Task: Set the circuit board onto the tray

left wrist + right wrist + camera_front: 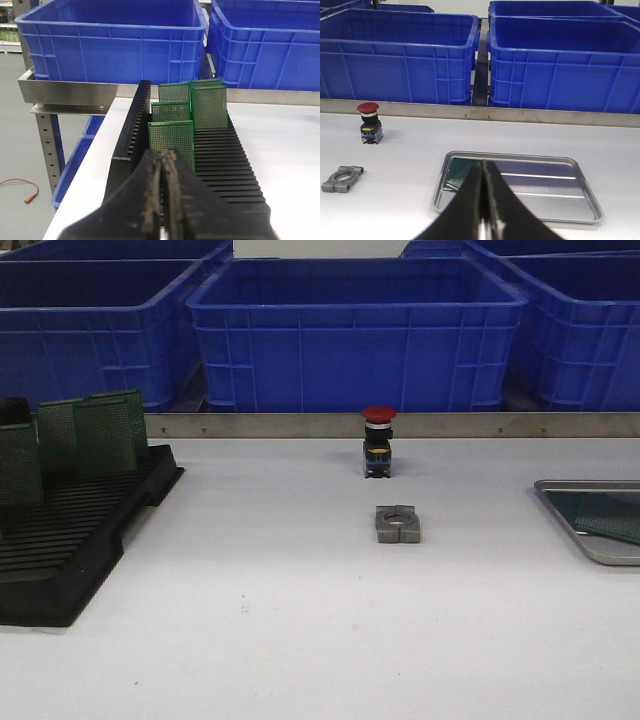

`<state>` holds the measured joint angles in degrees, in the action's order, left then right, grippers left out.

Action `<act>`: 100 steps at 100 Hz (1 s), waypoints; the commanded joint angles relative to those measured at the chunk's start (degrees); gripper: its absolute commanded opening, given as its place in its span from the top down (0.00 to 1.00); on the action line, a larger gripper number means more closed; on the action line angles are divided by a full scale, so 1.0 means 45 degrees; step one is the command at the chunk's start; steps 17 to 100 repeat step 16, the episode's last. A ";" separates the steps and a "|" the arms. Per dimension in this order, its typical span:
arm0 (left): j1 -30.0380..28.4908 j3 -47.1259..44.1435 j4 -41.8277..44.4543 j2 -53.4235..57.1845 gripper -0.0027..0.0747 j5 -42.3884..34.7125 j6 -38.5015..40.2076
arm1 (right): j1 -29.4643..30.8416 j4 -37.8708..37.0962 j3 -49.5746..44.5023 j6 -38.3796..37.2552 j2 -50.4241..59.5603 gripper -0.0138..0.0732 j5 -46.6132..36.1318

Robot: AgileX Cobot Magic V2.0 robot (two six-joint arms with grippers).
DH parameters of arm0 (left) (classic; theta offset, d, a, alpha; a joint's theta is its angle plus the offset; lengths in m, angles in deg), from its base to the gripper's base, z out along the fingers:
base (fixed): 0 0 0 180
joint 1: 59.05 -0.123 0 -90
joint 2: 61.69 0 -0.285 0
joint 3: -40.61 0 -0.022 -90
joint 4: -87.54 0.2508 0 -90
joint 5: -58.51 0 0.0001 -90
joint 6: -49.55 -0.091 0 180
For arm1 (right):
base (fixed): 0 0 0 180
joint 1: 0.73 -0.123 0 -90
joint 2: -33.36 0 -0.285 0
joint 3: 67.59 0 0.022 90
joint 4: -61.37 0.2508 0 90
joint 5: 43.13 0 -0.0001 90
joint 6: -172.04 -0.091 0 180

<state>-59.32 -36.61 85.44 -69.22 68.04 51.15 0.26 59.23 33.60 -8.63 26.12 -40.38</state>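
Observation:
Several green circuit boards (100, 430) stand upright in the slots of a black rack (70, 540) at the left. In the left wrist view my left gripper (162, 156) is shut with nothing between its fingers, just in front of the nearest board (172, 135) over the rack (225, 170). The silver tray (585, 545) lies at the right edge with a green board (610, 515) flat in it. In the right wrist view my right gripper (483, 165) is shut and empty above the tray (540, 187), beside the board (456, 174) lying in one corner. Neither gripper shows in the front view.
A red push button (378, 440) stands mid-table and a grey metal clamp (398, 523) lies in front of it. Big blue bins (355, 335) line the back behind a metal rail (300, 425). The table's left edge (75, 200) runs beside the rack.

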 commanded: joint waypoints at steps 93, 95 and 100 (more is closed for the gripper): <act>0.0100 -0.0623 -0.0124 0.0388 0.99 -0.1012 0.0085 | 0.0084 -0.0113 0.0144 0.0024 0.0352 0.96 -0.1059; 0.0100 -0.0623 -0.0124 0.0388 0.99 -0.1012 0.0085 | 0.0084 -0.0113 0.0144 0.0024 0.0352 0.96 -0.1059; 0.0100 -0.0623 -0.0124 0.0388 0.99 -0.1012 0.0085 | 0.0084 -0.0113 0.0144 0.0024 0.0352 0.96 -0.1059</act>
